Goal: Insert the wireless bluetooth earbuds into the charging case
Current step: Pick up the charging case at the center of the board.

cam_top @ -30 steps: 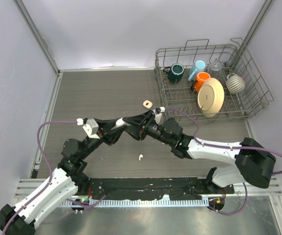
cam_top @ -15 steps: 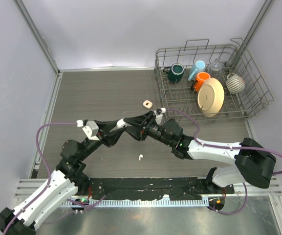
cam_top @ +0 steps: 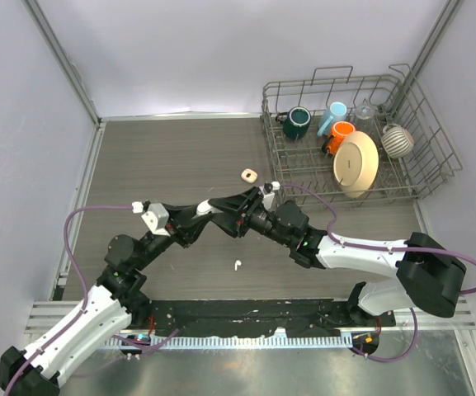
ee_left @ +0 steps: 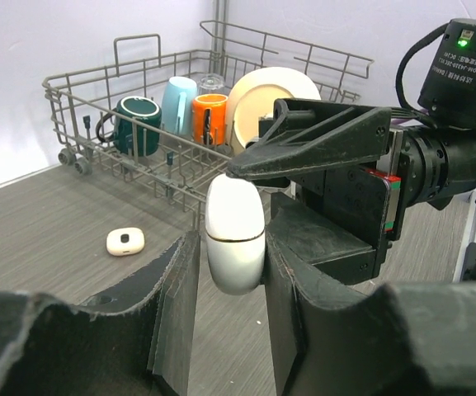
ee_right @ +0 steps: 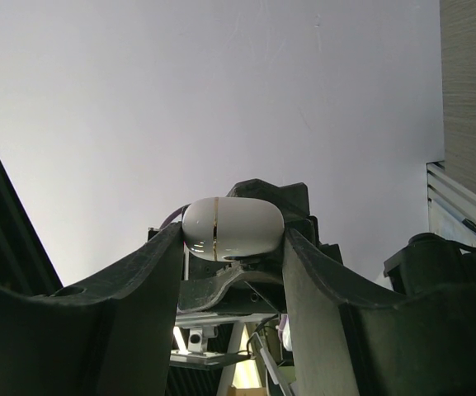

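A white charging case (ee_left: 235,235) with a gold seam, closed, hangs in mid-air between both grippers. My left gripper (ee_left: 231,268) is still closing on its lower half. My right gripper (ee_right: 232,239) is shut on the same case (ee_right: 232,228), coming from the opposite side. In the top view the two grippers meet above the table's middle, left gripper (cam_top: 205,210) against right gripper (cam_top: 250,216), and the case shows between them. One tiny white earbud (cam_top: 237,265) lies on the table nearer the bases. The other earbuds are out of view.
A second small white case (cam_top: 249,175) lies flat on the table behind the grippers; it also shows in the left wrist view (ee_left: 125,241). A wire dish rack (cam_top: 419,177) with mugs, cups and a plate stands at the back right.
The left gripper is closing on the case while the right one holds it. The left arm's wrist and its purple cable have shifted slightly; nothing on the table has moved.
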Action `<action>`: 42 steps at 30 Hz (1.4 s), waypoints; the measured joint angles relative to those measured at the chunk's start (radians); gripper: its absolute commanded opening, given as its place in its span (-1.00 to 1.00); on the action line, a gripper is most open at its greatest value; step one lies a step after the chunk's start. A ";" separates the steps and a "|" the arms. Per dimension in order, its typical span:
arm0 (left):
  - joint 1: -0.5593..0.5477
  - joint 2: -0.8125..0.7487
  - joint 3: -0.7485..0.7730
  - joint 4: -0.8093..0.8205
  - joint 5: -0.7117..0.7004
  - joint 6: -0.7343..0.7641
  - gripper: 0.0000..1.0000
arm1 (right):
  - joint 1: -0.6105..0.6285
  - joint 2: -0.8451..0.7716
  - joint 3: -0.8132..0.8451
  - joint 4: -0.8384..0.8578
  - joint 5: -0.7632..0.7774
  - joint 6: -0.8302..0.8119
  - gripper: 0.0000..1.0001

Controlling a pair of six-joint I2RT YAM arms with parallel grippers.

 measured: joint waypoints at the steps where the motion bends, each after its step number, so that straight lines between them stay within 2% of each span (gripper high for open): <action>1: 0.000 0.000 -0.001 0.003 -0.002 0.000 -0.21 | 0.000 0.000 0.000 0.000 0.000 0.000 -0.98; 7: 0.000 0.005 -0.010 0.045 -0.003 -0.003 -0.24 | 0.000 0.000 0.000 0.000 0.000 0.001 -0.98; 12: 0.000 0.014 -0.014 0.061 -0.002 -0.005 -0.42 | 0.000 0.000 0.000 0.001 0.000 0.002 -0.99; 15: 0.000 0.021 -0.014 0.074 0.001 -0.010 -0.63 | -0.002 0.001 0.000 0.005 0.000 0.003 -0.98; 16: 0.000 0.025 -0.016 0.083 0.003 -0.010 -0.81 | -0.002 0.001 0.000 0.006 0.000 0.003 -0.98; 17: 0.000 0.027 -0.018 0.089 0.003 -0.012 -0.88 | -0.002 0.001 0.000 0.008 0.000 0.003 -0.98; 20: 0.000 0.037 -0.021 0.107 0.004 -0.021 -0.99 | -0.004 0.001 0.000 0.009 0.000 0.004 -0.94; 22: 0.000 0.045 -0.030 0.135 0.001 -0.029 -1.00 | -0.005 0.002 0.000 0.010 0.000 0.004 -0.64; 24: 0.000 0.046 -0.055 0.185 0.004 -0.034 -1.00 | -0.005 0.003 0.000 0.014 -0.004 -0.006 -0.42; 25: 0.000 0.045 -0.069 0.207 0.005 -0.035 -1.00 | -0.004 0.003 0.000 0.010 -0.005 -0.013 -0.17; 27: 0.000 0.046 -0.095 0.248 0.010 -0.036 -1.00 | -0.005 0.003 0.000 0.001 -0.012 -0.038 0.04; 28: 0.000 0.047 -0.110 0.276 0.012 -0.035 -1.00 | -0.004 0.002 0.000 -0.002 -0.014 -0.050 0.20; 31: 0.000 0.057 -0.178 0.393 0.022 -0.030 -1.00 | -0.005 -0.011 0.000 -0.036 -0.022 -0.111 0.46; 37: 0.000 0.053 -0.229 0.516 0.026 -0.023 -1.00 | -0.015 -0.126 0.034 -0.223 -0.019 -0.345 0.51; 42: 0.000 -0.010 -0.229 0.563 0.039 0.011 -1.00 | -0.021 -0.219 0.175 -0.467 -0.006 -0.641 0.51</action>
